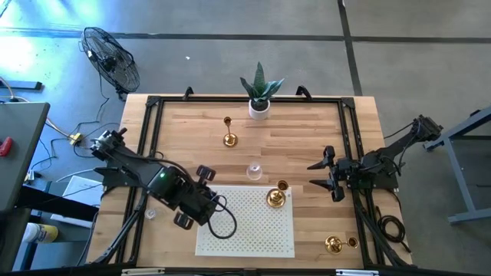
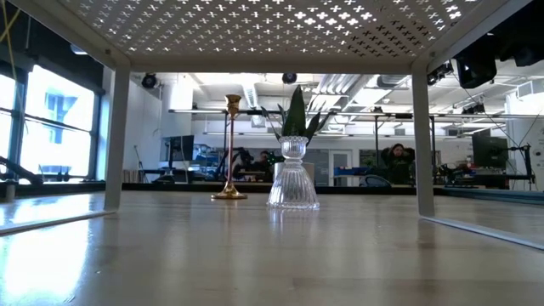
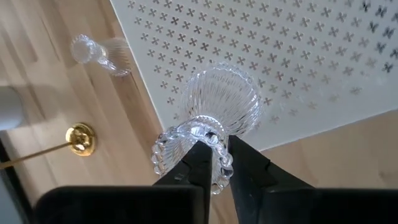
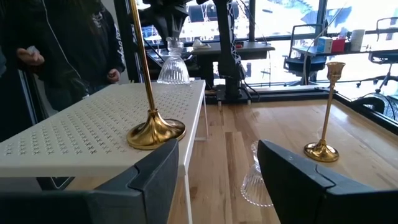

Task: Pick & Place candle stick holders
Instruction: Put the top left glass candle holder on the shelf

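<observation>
Both arms are dark, almost black, built from angular segments. The left arm (image 1: 146,178) has a small green light on its wrist block and a black cable looped beside it. The right arm (image 1: 383,157) carries two pointed black fingers (image 4: 311,180) with matte, flat faces.

An open-plan lab or office: monitors (image 2: 489,151), desk chairs (image 4: 303,64), a floor fan (image 1: 112,60), concrete floor.

Brass holder's top (image 4: 138,37) cut off, glass holder (image 4: 252,177) half hidden behind right tool's finger
</observation>
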Controlling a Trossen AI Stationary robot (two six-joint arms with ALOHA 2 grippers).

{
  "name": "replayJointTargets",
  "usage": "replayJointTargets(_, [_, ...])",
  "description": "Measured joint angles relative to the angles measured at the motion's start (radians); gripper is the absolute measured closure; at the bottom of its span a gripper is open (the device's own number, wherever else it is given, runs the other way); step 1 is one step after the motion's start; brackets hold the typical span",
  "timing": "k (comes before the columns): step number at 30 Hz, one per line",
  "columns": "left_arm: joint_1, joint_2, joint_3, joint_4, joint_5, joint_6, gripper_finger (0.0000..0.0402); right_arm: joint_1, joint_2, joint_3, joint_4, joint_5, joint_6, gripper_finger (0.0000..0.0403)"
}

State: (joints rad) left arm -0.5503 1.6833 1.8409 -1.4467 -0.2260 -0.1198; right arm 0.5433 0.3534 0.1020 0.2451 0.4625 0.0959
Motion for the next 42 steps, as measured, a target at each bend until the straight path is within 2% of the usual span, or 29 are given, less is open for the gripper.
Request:
replayJointTargets(3, [0.0,0.003,0.009,0.0,0.019,-0.023,0.0333,0.0,0.0,0.0,0.0,0.0,0.001,0.019])
replayJointTargets(7, [0.0,0.005,0.009,0.015,0.043,-0.019,0.032,0.0,0.0,0.0,0.0,0.001,0.0,0.0192])
replayJointTargets(21, [0.0,0.004,0.011,0.067,0.01,0.039,0.0315,0.0,0.0,0.0,0.0,0.002,-0.006,0.0191])
replayJointTargets(42, [0.0,0.002,0.042,0.06,-0.038,0.035,0.0314,0.0,0.0,0.0,0.0,0.0,-0.006,0.0191])
